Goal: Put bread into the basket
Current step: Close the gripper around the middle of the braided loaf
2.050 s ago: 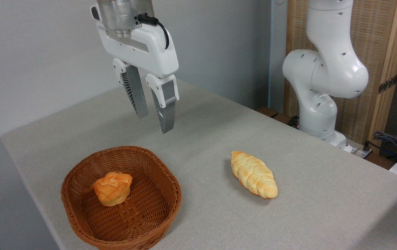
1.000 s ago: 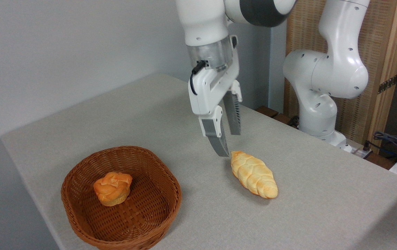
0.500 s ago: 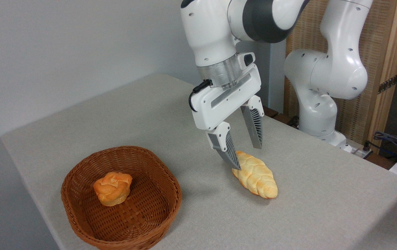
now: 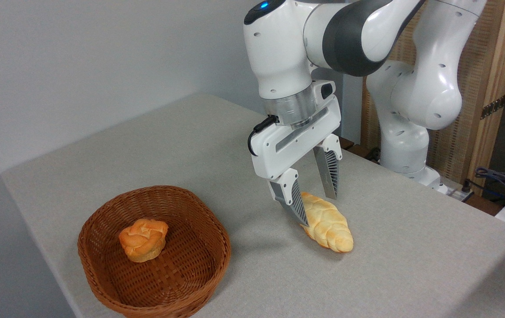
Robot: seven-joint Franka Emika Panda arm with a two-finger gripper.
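jaws: the gripper [image 4: 318, 211] is spread wide, one finger on each side of the loaf's upper end, nothing clamped
loaf: the bread [image 4: 326, 222] lies on the table [image 4: 411, 247], mostly below and forward of the jaws
risk: gripped near one tapered end, the loaf may pivot or slip out
container: the basket [image 4: 102, 269], well off to the jaws' left, holds only a bun [image 4: 143, 239]

Lab — robot arm [image 4: 345, 31], cables [image 4: 499, 179]

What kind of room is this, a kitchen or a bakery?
More likely a robotics lab or test room. A white robot arm is mounted beside a bare grey table, loose cables lie at the right, and only bread and a basket are laid out.
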